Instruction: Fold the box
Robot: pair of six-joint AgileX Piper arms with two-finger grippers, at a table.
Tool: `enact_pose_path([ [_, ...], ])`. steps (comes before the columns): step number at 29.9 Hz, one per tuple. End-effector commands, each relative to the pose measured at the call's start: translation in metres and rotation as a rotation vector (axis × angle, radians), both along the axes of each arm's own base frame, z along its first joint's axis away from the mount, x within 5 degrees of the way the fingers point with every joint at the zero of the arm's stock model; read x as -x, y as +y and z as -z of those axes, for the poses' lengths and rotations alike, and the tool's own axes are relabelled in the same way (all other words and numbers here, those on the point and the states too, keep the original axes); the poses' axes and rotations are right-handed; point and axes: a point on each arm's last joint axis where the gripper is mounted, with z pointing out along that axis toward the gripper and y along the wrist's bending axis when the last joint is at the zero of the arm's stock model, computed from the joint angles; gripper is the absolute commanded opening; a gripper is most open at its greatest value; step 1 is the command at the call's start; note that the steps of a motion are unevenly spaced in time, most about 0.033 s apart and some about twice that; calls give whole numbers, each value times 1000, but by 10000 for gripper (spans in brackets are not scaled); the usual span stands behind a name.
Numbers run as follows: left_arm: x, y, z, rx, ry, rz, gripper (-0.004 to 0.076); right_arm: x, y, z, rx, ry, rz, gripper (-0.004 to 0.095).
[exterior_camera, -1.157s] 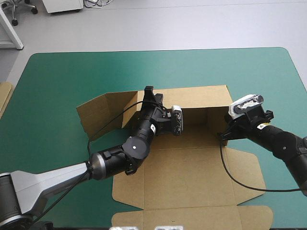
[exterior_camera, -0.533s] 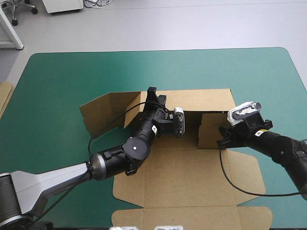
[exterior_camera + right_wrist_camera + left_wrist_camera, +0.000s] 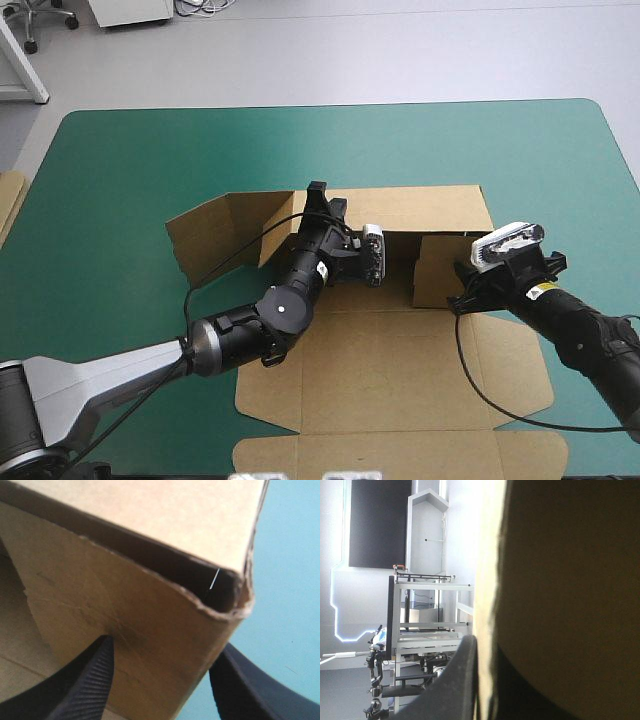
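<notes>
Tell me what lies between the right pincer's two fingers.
A raised flap of the box stands between the right pincer's fingers; the right wrist view shows it.

Box (image 3: 400, 360): brown board, matt, creased, rough-edged at one corner. Table cover (image 3: 150, 160): teal-green, matt, smooth. Right gripper (image 3: 165, 647) fingers (image 3: 95, 680): black, finely ribbed, dull.
</notes>
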Motion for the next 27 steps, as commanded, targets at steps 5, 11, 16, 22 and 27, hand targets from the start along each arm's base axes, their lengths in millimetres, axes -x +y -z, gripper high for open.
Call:
enact_pose_path([
  [5, 4, 2, -30, 27, -123, 19, -10, -15, -2, -10, 1, -106, 54, 519],
  [11, 4, 2, -30, 27, -123, 19, -10, -19, -1, -4, 8, -87, 55, 209],
  [16, 4, 2, -30, 26, -124, 22, -10, -19, -1, -4, 8, -87, 55, -18],
  [22, 4, 1, -30, 49, -115, 21, -8, -20, -2, -6, -11, -97, 70, -19],
  [27, 5, 2, -32, 125, -91, 5, 106, -21, -2, -7, -32, -113, 90, -19],
])
